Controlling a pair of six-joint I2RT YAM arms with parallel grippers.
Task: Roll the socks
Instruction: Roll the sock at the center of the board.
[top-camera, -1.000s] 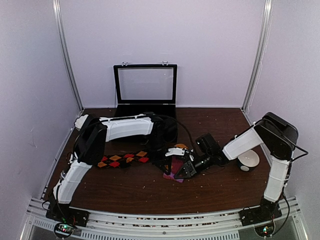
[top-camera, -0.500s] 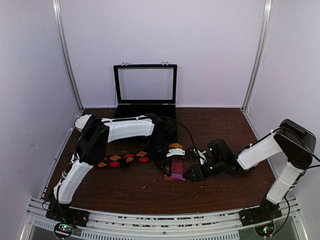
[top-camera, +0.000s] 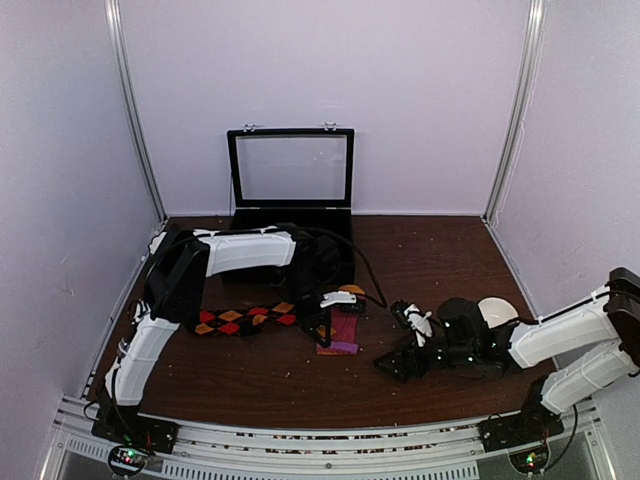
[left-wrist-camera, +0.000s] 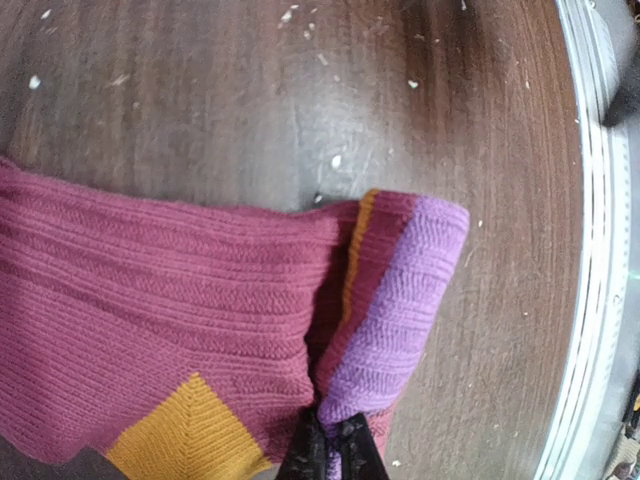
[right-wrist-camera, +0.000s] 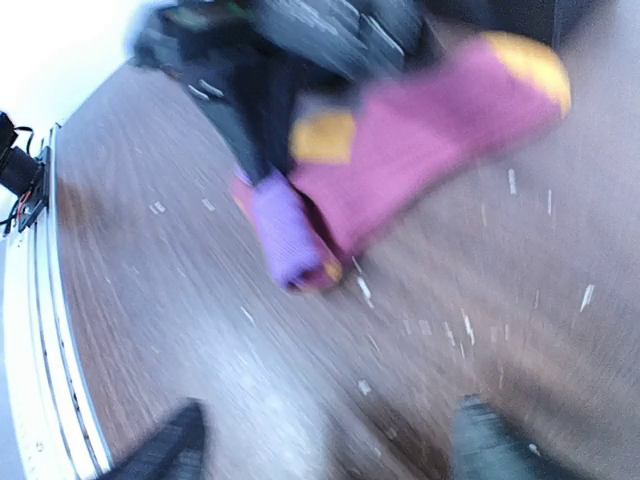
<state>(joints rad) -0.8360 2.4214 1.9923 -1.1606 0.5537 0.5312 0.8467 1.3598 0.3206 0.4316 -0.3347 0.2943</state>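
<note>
1. Tabletop (top-camera: 430, 250): dark wood, pale specks all over.
2. Black case (top-camera: 290, 170) w/ clear lid standing open, at 12 o'clock on the tabletop, against the back wall.
3. L claw (top-camera: 335, 308) near centre, pointing down. In the wrist view its tips (left-wrist-camera: 326, 448) are pinched tight on the purple cuff (left-wrist-camera: 400, 310) of the pink sock.
4. R claw (top-camera: 405, 348) at 4 o'clock from the pink sock, low over the wood and clear of it. Fingers spread wide, nothing between them (right-wrist-camera: 320, 450). Wrist view is blurred, so whether the tips touch the wood isn't certain.
5. Argyle sock (top-camera: 245, 320): black w/ red and orange diamonds, flat, stretched out at 9 o'clock from the L claw.
6. Pink sock (top-camera: 342, 332): lies just under the L claw, cuff end folded over, orange patch showing (left-wrist-camera: 185, 425).
7. White bowl (top-camera: 497, 310) at 3 o'clock, partly behind the R arm.
</note>
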